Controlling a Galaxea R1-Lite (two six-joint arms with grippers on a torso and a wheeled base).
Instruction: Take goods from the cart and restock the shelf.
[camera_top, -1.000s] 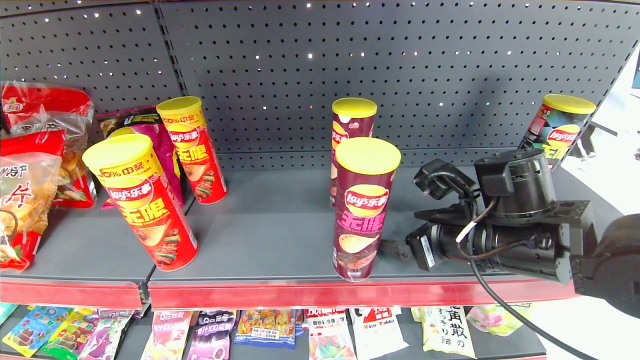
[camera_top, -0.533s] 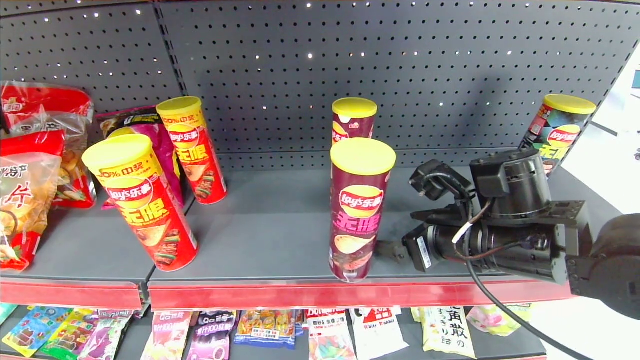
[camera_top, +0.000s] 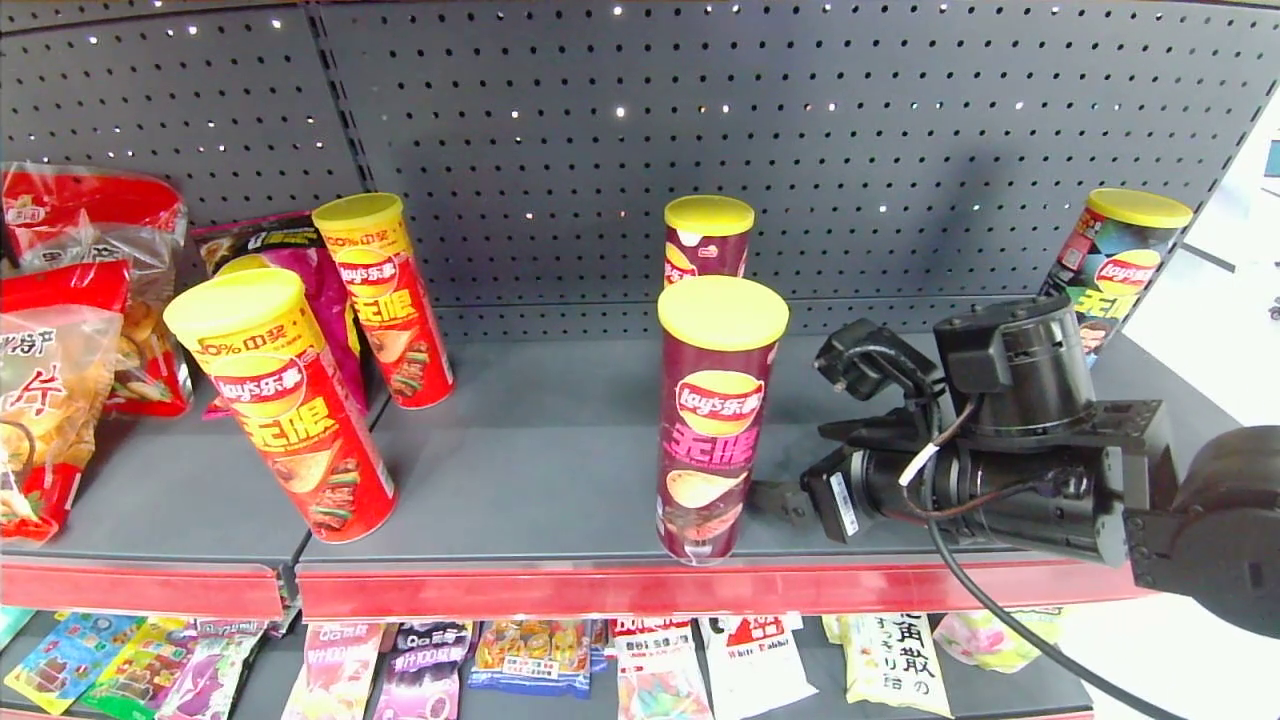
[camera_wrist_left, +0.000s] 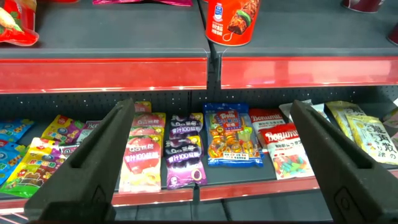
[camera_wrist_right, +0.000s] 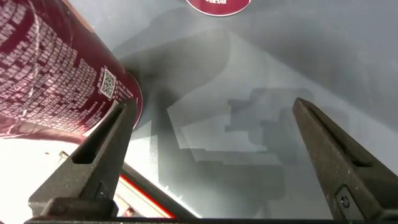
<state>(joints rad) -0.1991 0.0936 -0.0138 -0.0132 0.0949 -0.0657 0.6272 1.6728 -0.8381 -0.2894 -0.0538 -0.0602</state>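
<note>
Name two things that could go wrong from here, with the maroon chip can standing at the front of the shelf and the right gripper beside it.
1. The maroon can stands close to the shelf's red front edge, so a small nudge could probably tip it off.
2. The right gripper is open, with one of its fingers very near the can's side. A sideways swing might knock it over, perhaps into the second maroon can behind.

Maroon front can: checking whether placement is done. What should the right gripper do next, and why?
Probably back away: the front maroon can stands upright on the shelf, near its front edge, and the right gripper is open beside it, not around it.
</note>
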